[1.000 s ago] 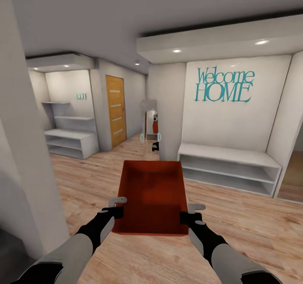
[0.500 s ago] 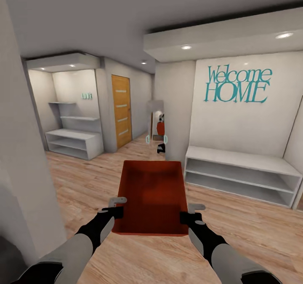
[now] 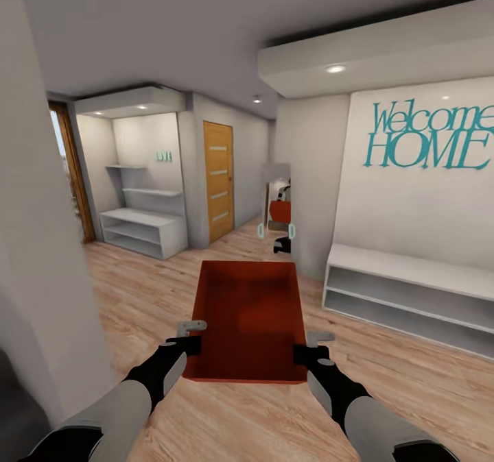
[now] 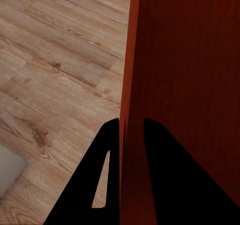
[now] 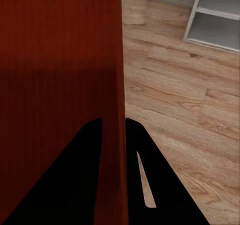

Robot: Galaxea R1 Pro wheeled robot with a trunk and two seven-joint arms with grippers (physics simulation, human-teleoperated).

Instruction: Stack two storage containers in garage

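head high, forward-down; wrists close along container point(image 3: 248, 318) walls.

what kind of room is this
Most likely a home entrance hall: teal "Welcome HOME" lettering on a white wall, a low white open shelf bench beneath it, a wooden door, and light wood plank flooring.

storage container point(image 3: 248, 318) between left pincer point(image 3: 188, 336), right pincer point(image 3: 312, 345)

Right gripper point(image 5: 114, 135) clamped on thin red-orange wall of storage container point(image 5: 55, 85), one dark finger either side. Beyond, light wood plank floor point(image 5: 175, 105) and part of a white open shelf unit point(image 5: 215, 15).
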